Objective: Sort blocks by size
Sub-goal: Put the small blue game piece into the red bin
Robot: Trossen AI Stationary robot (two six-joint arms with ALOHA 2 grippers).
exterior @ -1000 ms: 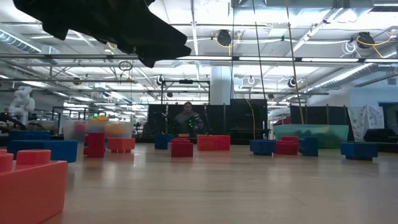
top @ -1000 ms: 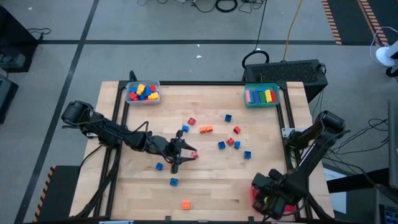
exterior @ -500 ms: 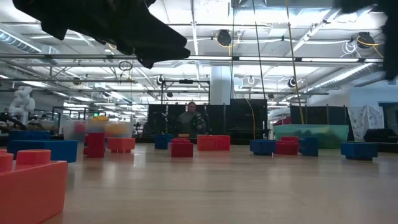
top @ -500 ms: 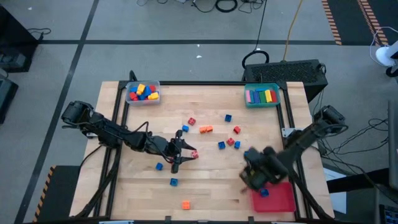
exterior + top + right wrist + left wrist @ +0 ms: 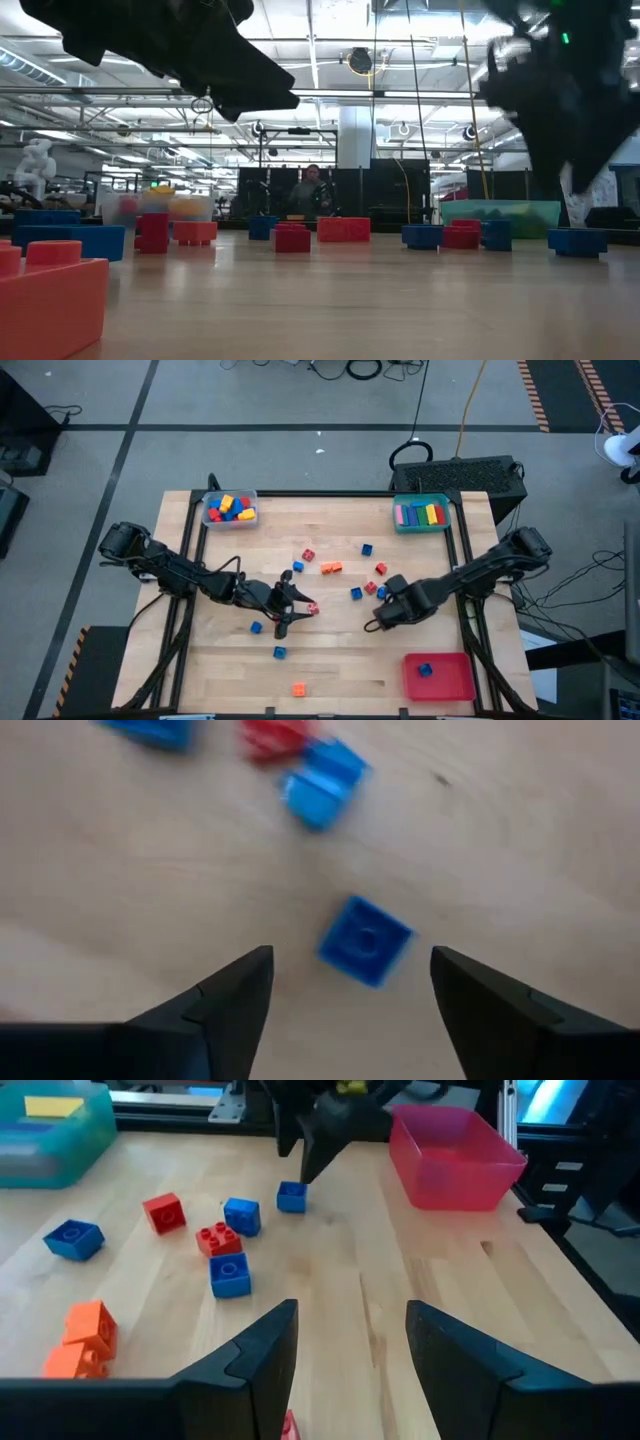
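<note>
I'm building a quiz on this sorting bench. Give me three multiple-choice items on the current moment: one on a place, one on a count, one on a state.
1. Where does the red tray sit, seen from above?
A. far left corner
B. near right corner
C. table centre

2. How many blocks lie in the red tray?
A. none
B. one
C. four

3. How do the right gripper's fingers stand?
A. open, empty
B. shut on a block
C. shut, empty

Answers:
1 B, the high view shows it at the near right corner.
2 B, a single blue block lies inside.
3 A, the right wrist view shows parted fingers above a blue cube on the table.
</note>
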